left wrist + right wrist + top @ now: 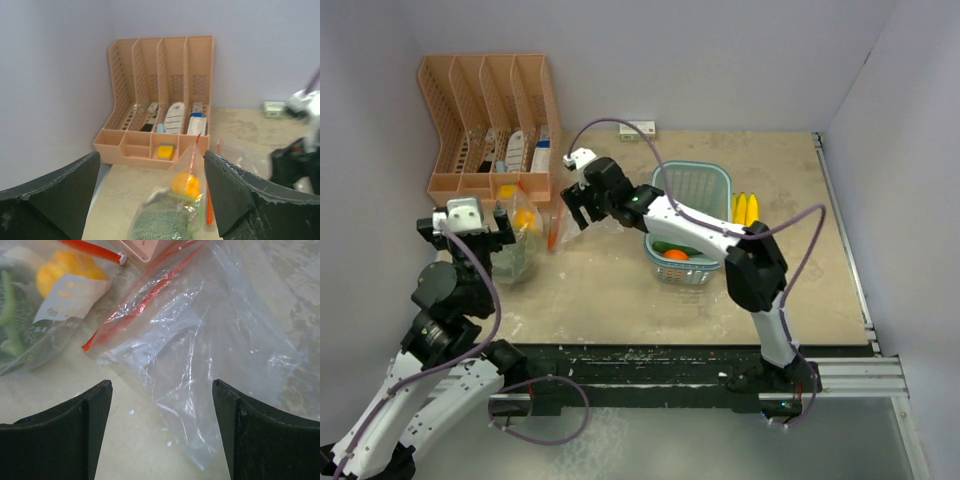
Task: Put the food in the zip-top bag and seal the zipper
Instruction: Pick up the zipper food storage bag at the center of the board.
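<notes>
Now left jaws, right jaws spread; empty bag crumpled, red zipper slanting lower-left to upper-right.

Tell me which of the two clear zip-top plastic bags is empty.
The flat clear red-zippered bag below the right gripper; the other bag holds a green broccoli-like head and yellow-orange food.

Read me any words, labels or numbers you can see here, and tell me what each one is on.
Nothing here can be read.
On the filled bag, the white label: faint orange print, too blurred.
In the peach desk organizer, the packets: printing too small.
By the back wall, the small white box: markings too blurred.
</notes>
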